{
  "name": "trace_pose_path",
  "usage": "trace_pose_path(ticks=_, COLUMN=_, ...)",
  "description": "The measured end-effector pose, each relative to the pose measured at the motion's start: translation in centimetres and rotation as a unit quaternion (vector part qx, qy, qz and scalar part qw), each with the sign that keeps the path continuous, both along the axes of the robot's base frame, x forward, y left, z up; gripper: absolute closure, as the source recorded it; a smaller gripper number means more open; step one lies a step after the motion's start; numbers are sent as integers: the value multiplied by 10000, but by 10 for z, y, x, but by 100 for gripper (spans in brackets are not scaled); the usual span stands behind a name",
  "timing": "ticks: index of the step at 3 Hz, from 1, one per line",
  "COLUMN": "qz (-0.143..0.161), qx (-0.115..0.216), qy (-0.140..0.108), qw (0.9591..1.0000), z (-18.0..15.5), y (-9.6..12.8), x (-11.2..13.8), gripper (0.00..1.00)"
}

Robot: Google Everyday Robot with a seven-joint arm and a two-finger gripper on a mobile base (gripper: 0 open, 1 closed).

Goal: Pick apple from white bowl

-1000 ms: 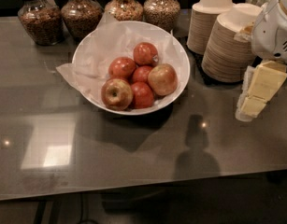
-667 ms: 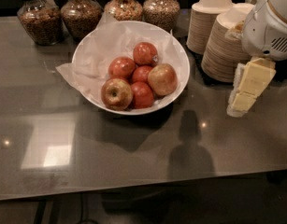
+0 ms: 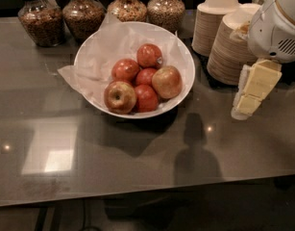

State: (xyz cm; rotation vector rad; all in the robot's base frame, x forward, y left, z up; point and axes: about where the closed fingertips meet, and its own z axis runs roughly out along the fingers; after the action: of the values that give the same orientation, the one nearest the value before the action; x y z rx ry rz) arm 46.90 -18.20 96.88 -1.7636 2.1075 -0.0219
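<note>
Counter (image 3: 137,153): apple (image 3: 167,82) well apart fr. gripper (image 3: 246,104)

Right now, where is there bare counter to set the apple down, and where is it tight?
Bare counter spans the near edge in front of the white bowl, and left of it before the jars. Crowded: behind the bowl at the jars, and right, where the gripper hangs by the stacked bowls.

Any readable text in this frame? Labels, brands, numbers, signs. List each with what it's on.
None readable.
Jars: no label shows.
Stacked bowls: no print visible.
White bowl and apples: no sticker or mark visible.
Claw, right of the white bowl and in front of the stacked bowls: no marking readable.
</note>
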Motion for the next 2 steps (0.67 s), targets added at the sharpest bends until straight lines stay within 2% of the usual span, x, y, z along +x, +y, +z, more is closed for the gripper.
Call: trace_pose_path(ticks=2, qz=358, qx=628, qy=-142, qw=9973, z=-2, y=38, x=28, gripper=0)
